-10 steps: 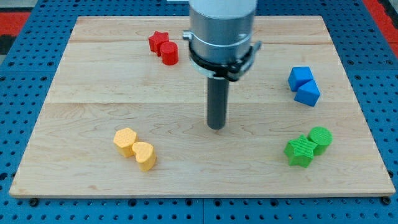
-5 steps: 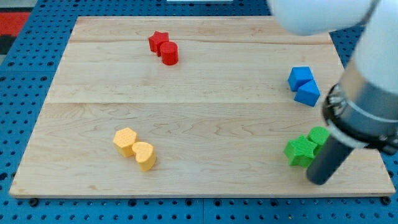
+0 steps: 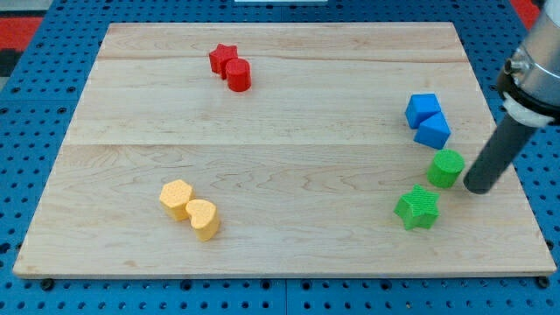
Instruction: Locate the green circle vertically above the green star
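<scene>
The green circle (image 3: 446, 168) stands near the view's right edge of the wooden board (image 3: 280, 140). The green star (image 3: 417, 208) lies just below and to the left of it, with a small gap between them. My tip (image 3: 478, 188) rests on the board just right of the green circle, close to it and slightly lower. The rod rises up and to the right out of the view.
Two blue blocks, a cube (image 3: 423, 108) and a triangle-like one (image 3: 433, 131), sit just above the green circle. A red star (image 3: 222, 58) and red cylinder (image 3: 239, 75) are at the top. A yellow hexagon (image 3: 176, 198) and yellow heart (image 3: 204, 219) are at the lower left.
My tip swept from the board's middle to below the green pair, then up to the right of the circle. The green circle moved up and apart from the star, which shifted slightly left.
</scene>
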Available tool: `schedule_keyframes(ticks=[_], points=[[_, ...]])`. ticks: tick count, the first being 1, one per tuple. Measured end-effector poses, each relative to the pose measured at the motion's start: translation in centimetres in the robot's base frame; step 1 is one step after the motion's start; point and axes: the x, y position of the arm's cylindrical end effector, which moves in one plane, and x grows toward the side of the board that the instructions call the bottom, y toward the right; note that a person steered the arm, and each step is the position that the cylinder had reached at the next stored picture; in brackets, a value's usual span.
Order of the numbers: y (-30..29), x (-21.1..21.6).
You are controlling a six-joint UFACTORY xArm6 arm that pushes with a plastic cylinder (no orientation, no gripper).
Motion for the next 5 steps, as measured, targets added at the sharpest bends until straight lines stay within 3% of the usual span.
schedule_keyframes(ticks=[1,3,4,5], points=[[-3.2,-2.6],[-4.6,7.6],[-8.5,6.2],[-7.3,2.5]])
